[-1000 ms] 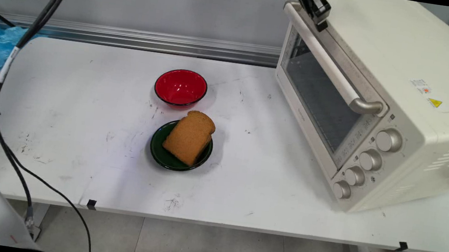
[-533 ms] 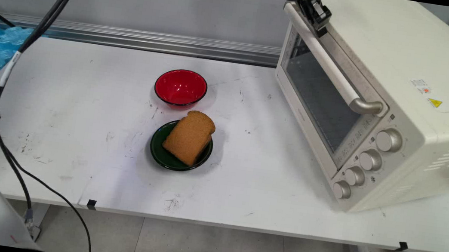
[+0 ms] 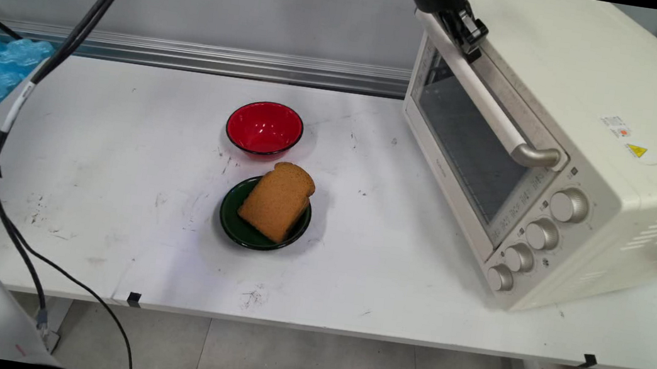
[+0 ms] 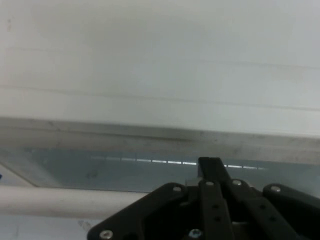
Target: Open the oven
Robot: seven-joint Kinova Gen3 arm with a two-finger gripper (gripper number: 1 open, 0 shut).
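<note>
The pincer (image 3: 471, 38) had edged right along the smooth metal oven handle (image 3: 491, 107); its fingers were together.

Toaster oven (image 3: 597, 118), right of frame: cream-white body, dark glass door, cream-white handle, silver knobs (image 3: 568, 205), one small yellow warning label. Bowl (image 3: 264, 128), centre: glossy red. Plate (image 3: 234, 223): dark green. Bread slice (image 3: 277, 200): golden brown. Worktop (image 3: 113, 181): white with grey scuff marks. Gripper (image 3: 471, 38), top edge: black.
</note>
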